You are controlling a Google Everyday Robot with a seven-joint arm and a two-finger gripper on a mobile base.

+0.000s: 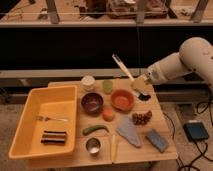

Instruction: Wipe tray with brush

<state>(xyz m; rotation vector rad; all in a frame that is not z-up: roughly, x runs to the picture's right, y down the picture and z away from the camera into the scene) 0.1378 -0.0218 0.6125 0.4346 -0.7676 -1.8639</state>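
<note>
The tray (26,116) is a large yellow bin on the left of the table, with a silver fork (50,119) and a dark striped block (54,137) lying in it. The brush (122,66) has a long white handle slanting up to the left and a dark bristle head (144,96) well above the table's right side. My gripper (139,84) is shut on the brush's lower handle, just right of the orange bowl (122,100) and far to the right of the tray.
Between brush and tray stand a dark bowl (92,102), a white cup (88,82) and a green item (107,86). Nearer the front lie an orange fruit (108,114), grapes (141,118), a green vegetable (95,129), a metal cup (92,145), a grey cloth (128,132) and a blue sponge (156,140).
</note>
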